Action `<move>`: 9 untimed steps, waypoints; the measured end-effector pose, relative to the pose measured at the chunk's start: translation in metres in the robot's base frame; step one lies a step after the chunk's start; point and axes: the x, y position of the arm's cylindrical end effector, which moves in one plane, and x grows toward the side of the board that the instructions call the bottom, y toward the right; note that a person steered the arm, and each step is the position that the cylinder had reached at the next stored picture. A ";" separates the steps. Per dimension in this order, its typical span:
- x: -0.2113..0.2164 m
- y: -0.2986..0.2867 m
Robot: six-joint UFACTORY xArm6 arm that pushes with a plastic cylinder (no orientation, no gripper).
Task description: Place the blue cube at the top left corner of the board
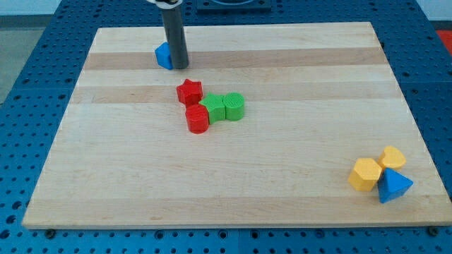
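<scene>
Nearest the board's bottom edge, a blue triangular block (393,188) is sitting by the bottom right corner, touching two yellow blocks (365,174) (393,157) just above it. Mid-board, a red star-shaped block (188,91) and a red cylinder (198,119) are bunching up against two green blocks (212,109) (234,106), all touching or nearly so. None of these are mattering for the task. The blue cube (164,56) is lying near the top edge of the wooden board (296,169), somewhat right of the top left corner, mostly showing on the rod's left side. My tip (179,67) is standing right against the cube's right face, apparently touching it, though actual contact is hard to confirm. No fingers or jaws here, just a plain rod, so nothing is opening, closing or clamping. Judging the step: the push toward the corner is looking well underway, with the cube already high on the board but not yet in the corner. Next move is probably calling for a leftward shove, slightly upward, keeping the tip centred behind the cube so it is not slipping off sideways or running over the top edge.
</scene>
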 end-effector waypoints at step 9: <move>-0.032 -0.104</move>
